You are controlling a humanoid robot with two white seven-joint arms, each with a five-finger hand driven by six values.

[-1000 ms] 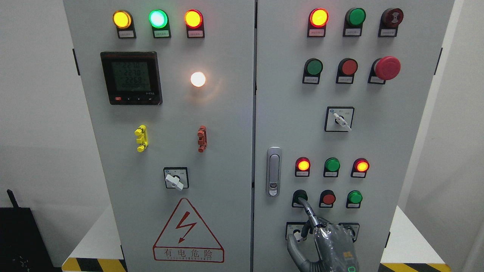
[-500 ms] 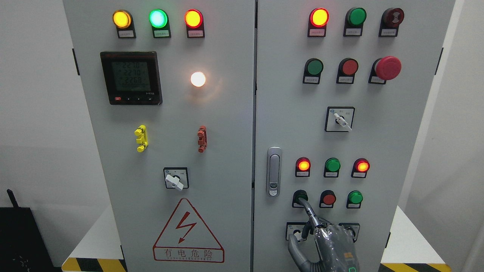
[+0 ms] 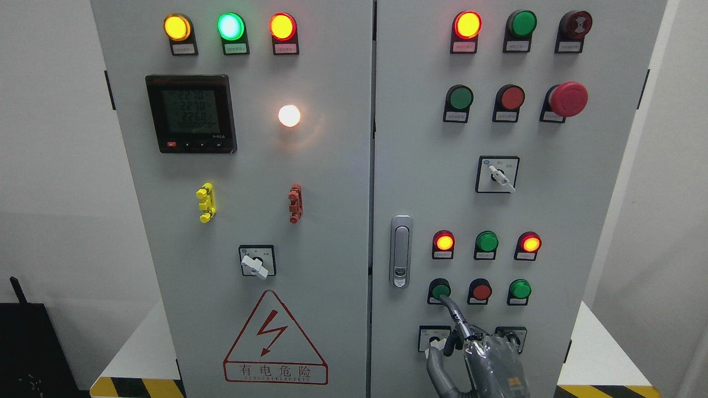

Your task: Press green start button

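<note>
The green button sits at the left of the lower button row on the right cabinet door. It has a black collar and a label under it. My right hand comes up from the bottom edge, right of the middle. Its index finger is stretched out, with the tip at the button's lower edge. The other fingers are curled and the thumb points up on the left. The hand holds nothing. It hides part of two selector switches below. The left arm is out of view.
A red button and another green button stand to the right in the same row. Lit lamps are above, and a door handle is to the left. A red emergency stop is at the upper right.
The index fingertip has slid down a little off the green button, so more of its green face shows. The hand has shifted slightly down and right.
</note>
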